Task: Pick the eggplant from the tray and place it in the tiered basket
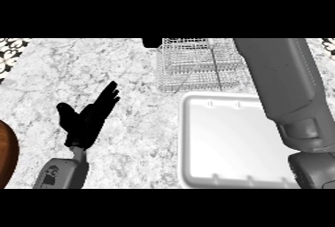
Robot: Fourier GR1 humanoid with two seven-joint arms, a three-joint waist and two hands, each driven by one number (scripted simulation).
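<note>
Left hand (88, 119): rests open at the view's left over the marbled desk (131, 80), fingers (110, 94) straight and close together, thumb apart, holding nothing.
Right arm (281, 84): grey forearm crosses the view's right side, over the tray's right edge; its hand is not in view.
Tray (226, 142): white, on the desk at centre right, its visible surface bare.
Tiered basket (193, 64): wire, on the desk just behind the tray.
Eggplant: cannot be seen anywhere; where it is cannot be told.
Brown object (5, 155): rounded edge at the far left border.
</note>
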